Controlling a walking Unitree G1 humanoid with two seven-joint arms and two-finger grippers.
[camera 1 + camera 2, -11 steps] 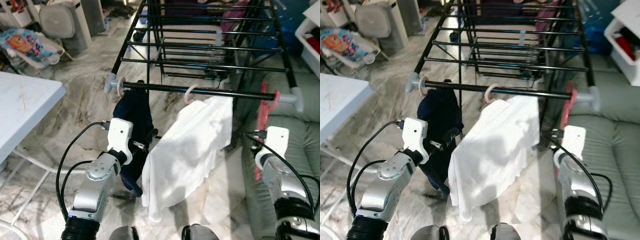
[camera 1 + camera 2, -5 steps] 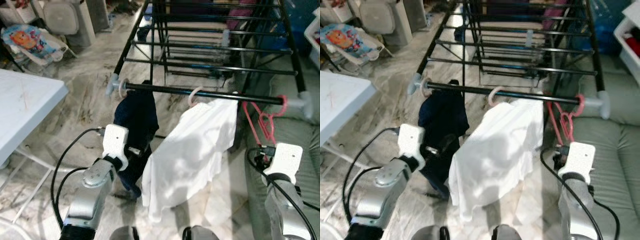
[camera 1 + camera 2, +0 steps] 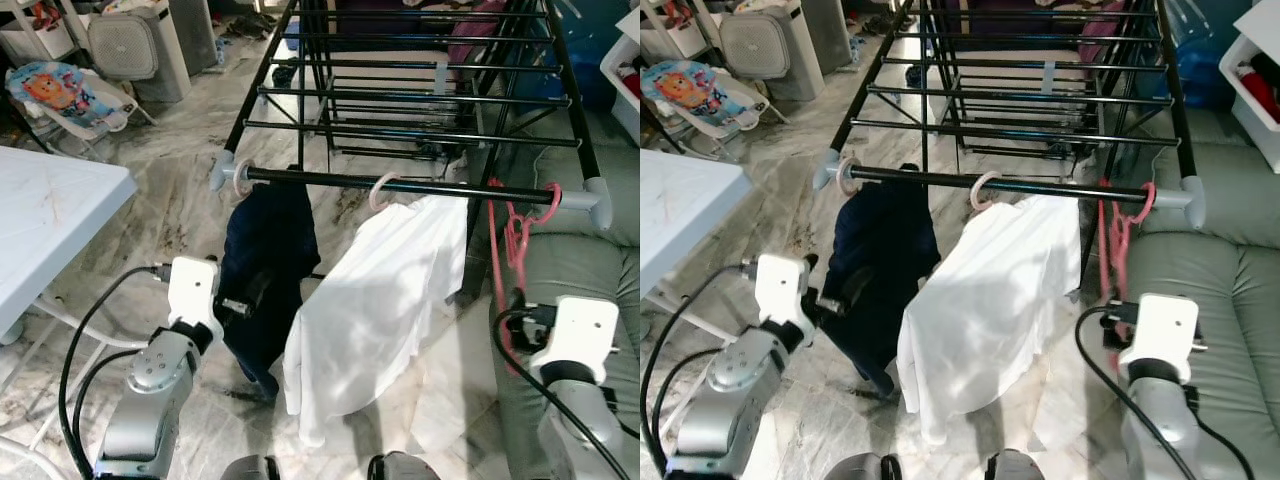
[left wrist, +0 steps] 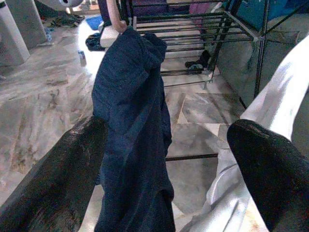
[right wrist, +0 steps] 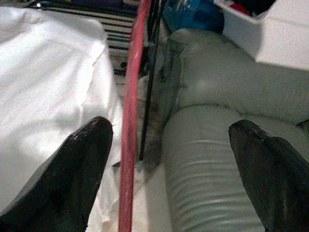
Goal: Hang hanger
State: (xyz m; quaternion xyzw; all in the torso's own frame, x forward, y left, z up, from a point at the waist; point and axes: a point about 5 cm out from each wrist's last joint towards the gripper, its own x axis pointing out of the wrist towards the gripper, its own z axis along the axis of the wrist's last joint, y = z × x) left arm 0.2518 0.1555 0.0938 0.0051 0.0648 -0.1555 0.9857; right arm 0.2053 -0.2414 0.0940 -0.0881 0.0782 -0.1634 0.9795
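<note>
Right wrist view: I see my right gripper spread wide, red hanger between fingers (untouched), centre-left.

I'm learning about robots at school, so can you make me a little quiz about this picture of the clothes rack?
1. True or false: the red hanger hangs on the rack's front bar.
2. Which piece of clothing hangs nearest the left gripper?
A. the white shirt
B. the dark blue garment
C. a yellow towel
3. Fill in the missing word: the right gripper has its fingers ____ with the red hanger passing between them.

Key: 1. true. 2. B. 3. open.
</note>
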